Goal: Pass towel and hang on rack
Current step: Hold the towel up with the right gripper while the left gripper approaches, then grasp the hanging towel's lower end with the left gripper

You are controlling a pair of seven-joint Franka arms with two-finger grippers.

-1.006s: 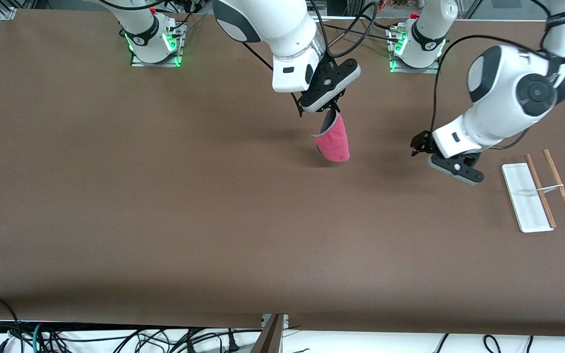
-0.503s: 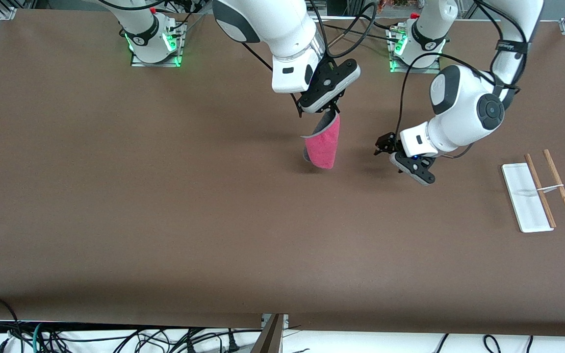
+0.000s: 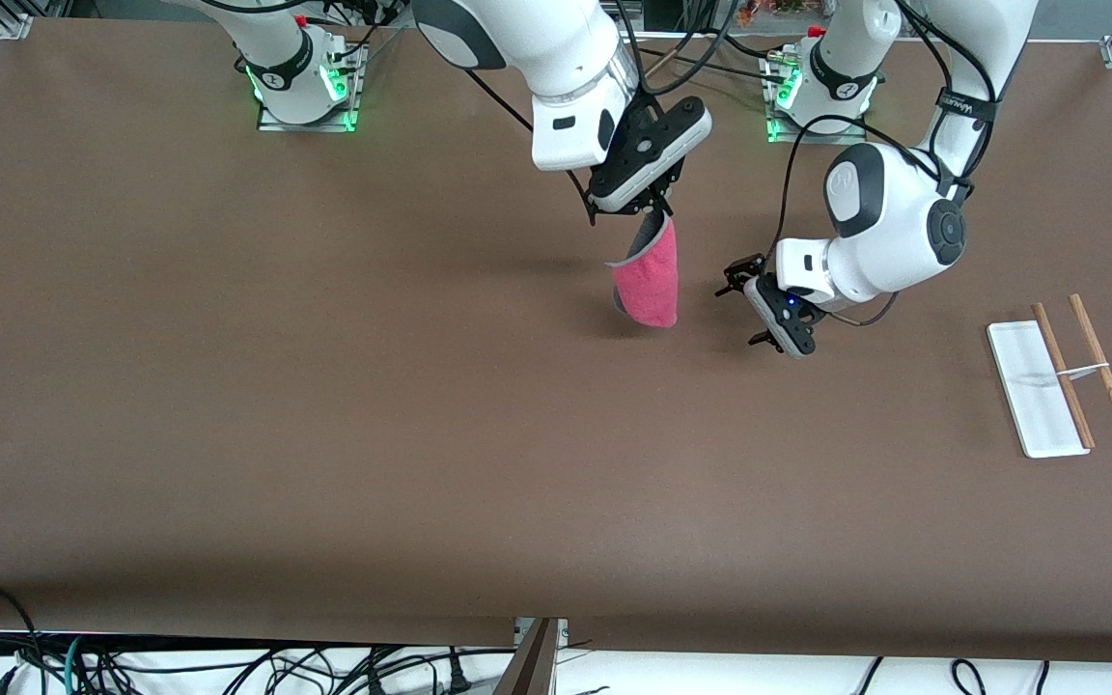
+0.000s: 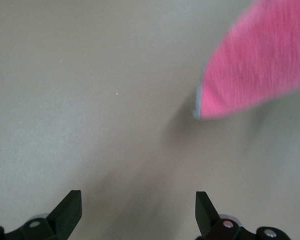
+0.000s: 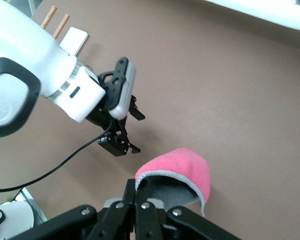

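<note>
My right gripper (image 3: pixel 654 207) is shut on the top edge of the towel (image 3: pixel 649 278), a pink-red cloth with a grey reverse that hangs folded over the middle of the table. In the right wrist view my right gripper (image 5: pixel 140 191) pinches the grey-edged towel (image 5: pixel 182 167). My left gripper (image 3: pixel 741 311) is open and empty, beside the towel's lower end, toward the left arm's end. The left wrist view shows my left gripper (image 4: pixel 138 212) with its fingers wide apart, and the towel's tip (image 4: pixel 255 70). The rack (image 3: pixel 1063 374), a white base with two wooden rods, lies at the left arm's end.
The two arm bases (image 3: pixel 303 77) stand with green lights along the table's edge farthest from the front camera. Cables hang below the table's nearest edge (image 3: pixel 537 637). The left arm's wrist and cable (image 5: pixel 50 95) show in the right wrist view.
My left arm has swung from beside the rack toward the towel, and its gripper now sits close beside it. The hanging towel has swayed a little under my right gripper.
</note>
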